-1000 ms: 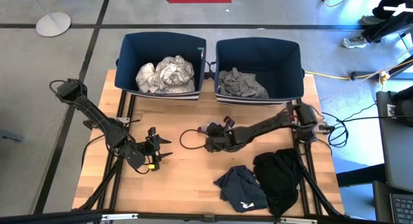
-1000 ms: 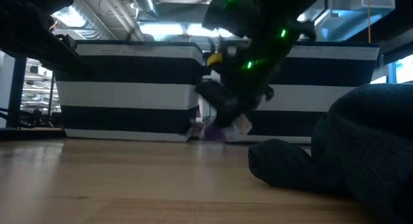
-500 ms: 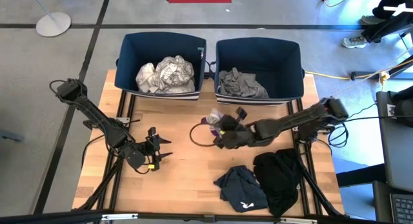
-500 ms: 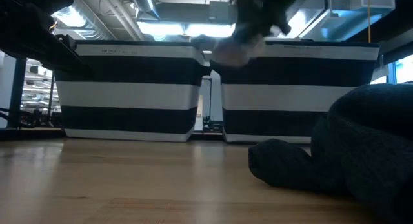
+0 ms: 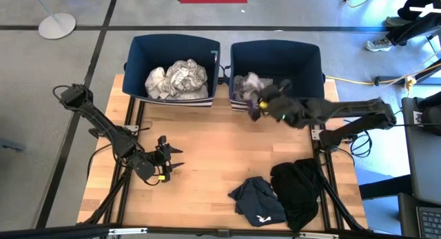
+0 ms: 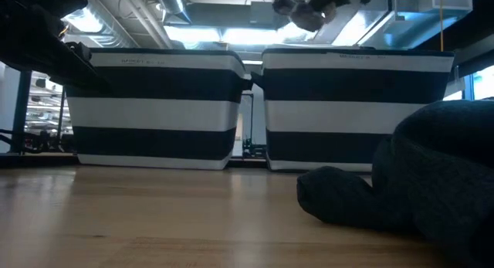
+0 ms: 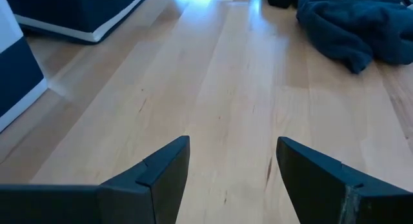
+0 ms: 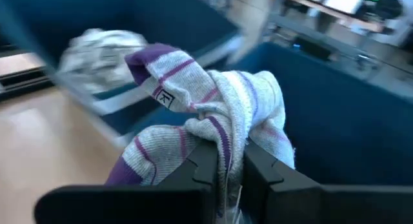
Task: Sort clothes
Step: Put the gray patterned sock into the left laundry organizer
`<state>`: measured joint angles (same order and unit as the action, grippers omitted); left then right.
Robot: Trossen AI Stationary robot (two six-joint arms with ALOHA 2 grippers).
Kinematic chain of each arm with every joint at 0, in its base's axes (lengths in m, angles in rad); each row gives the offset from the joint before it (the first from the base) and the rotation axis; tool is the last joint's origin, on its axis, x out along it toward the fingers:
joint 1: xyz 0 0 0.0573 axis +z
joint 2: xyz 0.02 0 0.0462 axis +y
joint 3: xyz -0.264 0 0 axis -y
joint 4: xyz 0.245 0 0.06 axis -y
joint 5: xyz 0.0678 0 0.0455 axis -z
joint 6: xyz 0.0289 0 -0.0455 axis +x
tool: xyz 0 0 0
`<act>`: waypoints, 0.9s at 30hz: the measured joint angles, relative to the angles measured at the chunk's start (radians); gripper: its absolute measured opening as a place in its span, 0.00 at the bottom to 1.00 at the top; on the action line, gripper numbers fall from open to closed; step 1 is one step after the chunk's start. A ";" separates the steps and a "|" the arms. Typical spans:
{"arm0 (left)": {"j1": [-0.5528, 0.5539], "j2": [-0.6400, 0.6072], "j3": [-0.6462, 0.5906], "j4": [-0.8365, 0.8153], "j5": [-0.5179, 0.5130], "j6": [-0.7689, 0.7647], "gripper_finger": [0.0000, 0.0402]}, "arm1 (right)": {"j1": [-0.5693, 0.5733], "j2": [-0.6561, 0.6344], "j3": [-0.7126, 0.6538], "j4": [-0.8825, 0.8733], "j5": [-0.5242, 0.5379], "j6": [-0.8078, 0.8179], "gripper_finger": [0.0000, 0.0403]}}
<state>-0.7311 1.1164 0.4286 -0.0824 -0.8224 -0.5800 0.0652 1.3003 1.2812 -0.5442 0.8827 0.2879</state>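
Note:
My right gripper is shut on a small grey sock with purple stripes, held in the air over the near wall of the right navy bin. It also shows high up in the low view. A grey garment lies in that bin. White and grey-patterned clothes lie in the left bin. A navy garment and a black one lie on the table near its front right. My left gripper is open and empty over the table's left part. My right gripper pinches the sock between its two fingers on a bunched fold, several layers together. The arm reaches in from the table's right. The sock is lifted clear of the table and the bin, crumpled, bulging out past the fingertips.
The two navy bins with white stripes stand side by side at the table's far edge. Bare wood lies in the middle of the table. The navy garment also shows in the left wrist view.
My right gripper has risen from the table's middle with the sock and swung toward the far right, to above the right bin's near wall. The sock has gone from resting on the table to lifted clear. The gripper has stayed shut on it.

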 joint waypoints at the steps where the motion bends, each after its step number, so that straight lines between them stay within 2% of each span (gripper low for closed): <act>1: 0.000 0.000 0.000 -0.001 0.000 -0.003 0.56 | -0.027 -0.012 0.000 -0.009 -0.003 -0.006 0.09; 12: 0.000 0.000 0.000 -0.007 0.000 -0.015 0.56 | -0.318 -0.025 0.001 -0.108 -0.170 -0.008 0.09; 17: 0.000 0.000 0.000 -0.013 0.000 -0.015 0.56 | -0.388 -0.010 0.001 -0.115 -0.208 -0.006 0.09; 20: 0.000 0.000 0.000 -0.013 0.000 -0.015 0.56 | -0.414 -0.002 0.001 -0.119 -0.266 0.007 0.10; 23: 0.000 0.000 0.000 -0.013 0.000 -0.015 0.56 | -0.431 0.002 0.001 -0.125 -0.286 0.019 0.14; 27: 0.000 0.000 0.000 -0.012 0.000 -0.015 0.56 | -0.434 0.001 0.001 -0.153 -0.290 0.020 0.27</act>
<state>-0.7311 1.1164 0.4286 -0.0946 -0.8224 -0.5949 -0.3691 1.3018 1.2823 -0.6976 0.5926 0.3083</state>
